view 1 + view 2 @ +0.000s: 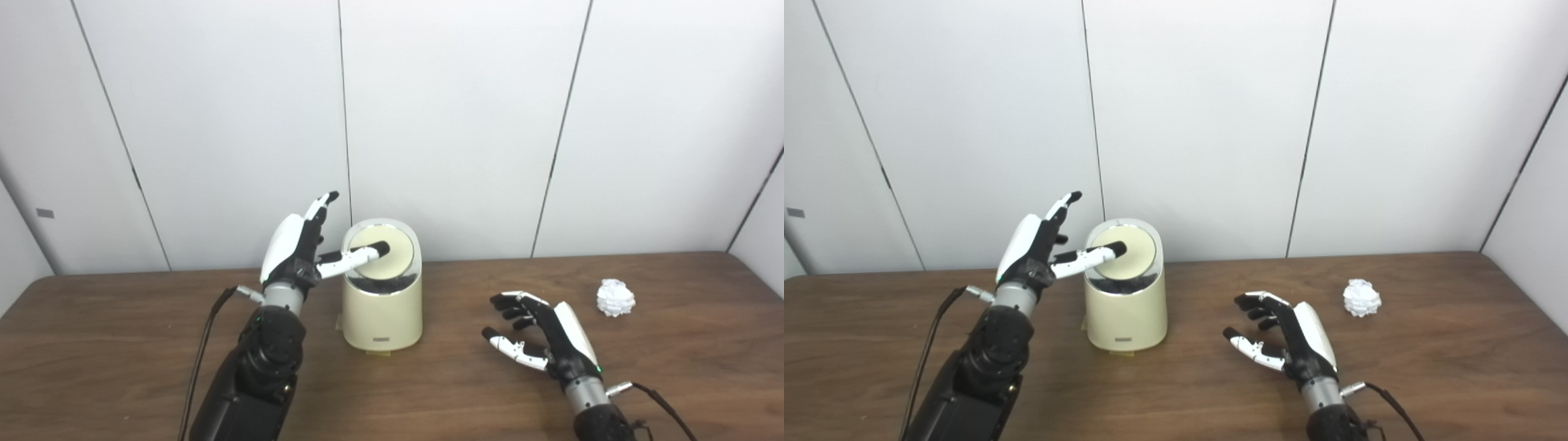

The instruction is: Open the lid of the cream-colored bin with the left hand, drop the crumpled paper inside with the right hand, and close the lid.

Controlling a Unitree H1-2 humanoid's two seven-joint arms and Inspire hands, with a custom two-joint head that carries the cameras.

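1. Nearest the camera, the right robot hand (pixel 545 337) is held low over the worktop (pixel 441 392), fingers spread apart and clasping nothing; it is judged to be waiting its turn.
2. One crumpled paper ball (pixel 615 297) is seen on the worktop, near that hand but apart from it, not yet picked up.
3. One cream-colored bin (pixel 383 312) is stood toward the wall, upright.
4. Its round lid (pixel 392 248) is shut, no interior being shown.
5. The left robot hand (pixel 297 245) is raised beside the bin, fingers apart, one digit laid across the lid, apparently to push it so that it opens.
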